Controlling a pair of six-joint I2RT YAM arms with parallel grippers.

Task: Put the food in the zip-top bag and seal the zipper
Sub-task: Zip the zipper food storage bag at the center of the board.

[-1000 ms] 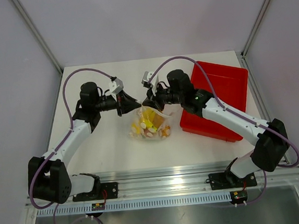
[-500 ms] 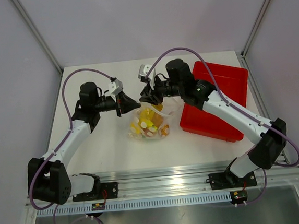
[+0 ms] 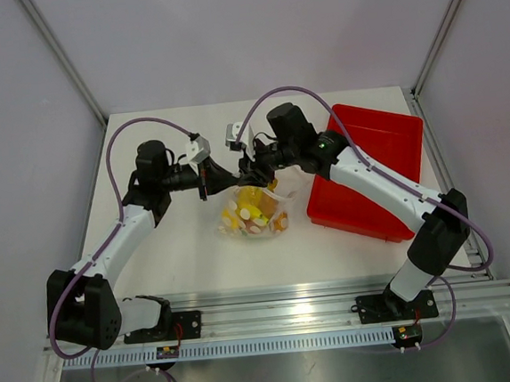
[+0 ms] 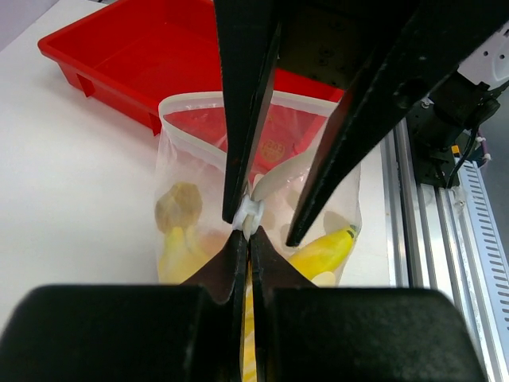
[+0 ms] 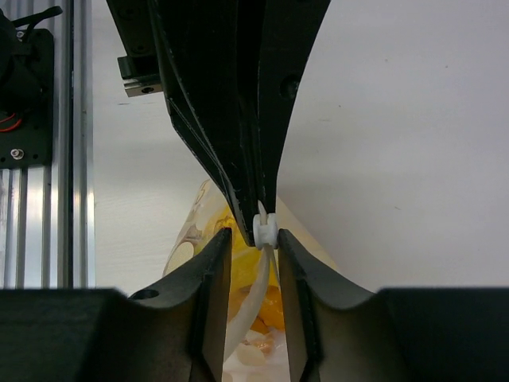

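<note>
The food (image 4: 322,253) is in the bag (image 4: 187,151), so I am on the sealing step, my left end effector (image 4: 245,237) pinching the zipper (image 4: 270,179). My right end effector (image 5: 253,236) is spread astride that strip and next needs to close and run along it.

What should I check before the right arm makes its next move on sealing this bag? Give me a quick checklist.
1. Food inside the zip-top bag: ok.
2. Left gripper shut on the zipper: ok.
3. Right gripper open, one finger on each side of the zipper: ok.
4. Zipper sealed across its full width: cannot tell.
5. Red tray apart from the bag: ok.
</note>
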